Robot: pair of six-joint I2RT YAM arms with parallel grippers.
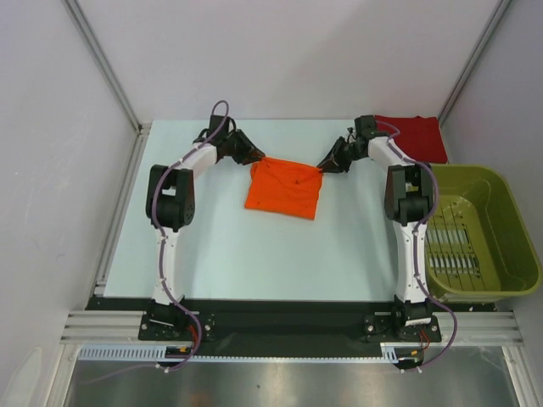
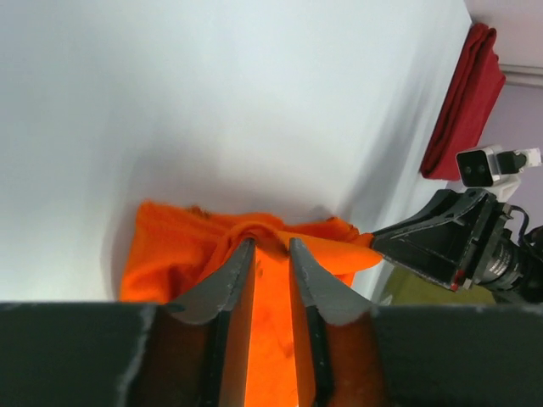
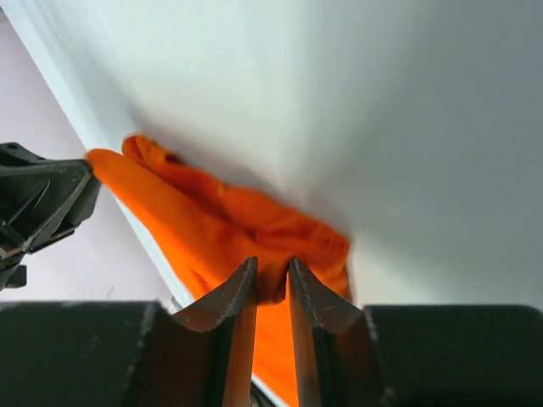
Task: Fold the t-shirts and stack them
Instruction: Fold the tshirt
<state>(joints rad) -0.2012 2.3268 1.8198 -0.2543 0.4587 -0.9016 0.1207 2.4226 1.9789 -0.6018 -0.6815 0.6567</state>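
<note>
Left hand (image 1: 252, 158) and right hand (image 1: 325, 164), each nearly closed, pinch the far corners of the orange t-shirt (image 1: 284, 191), whose far edge runs straight between them.

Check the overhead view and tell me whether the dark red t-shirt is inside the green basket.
No, the dark red t-shirt lies folded on the table beyond the basket, outside its rim.
</note>
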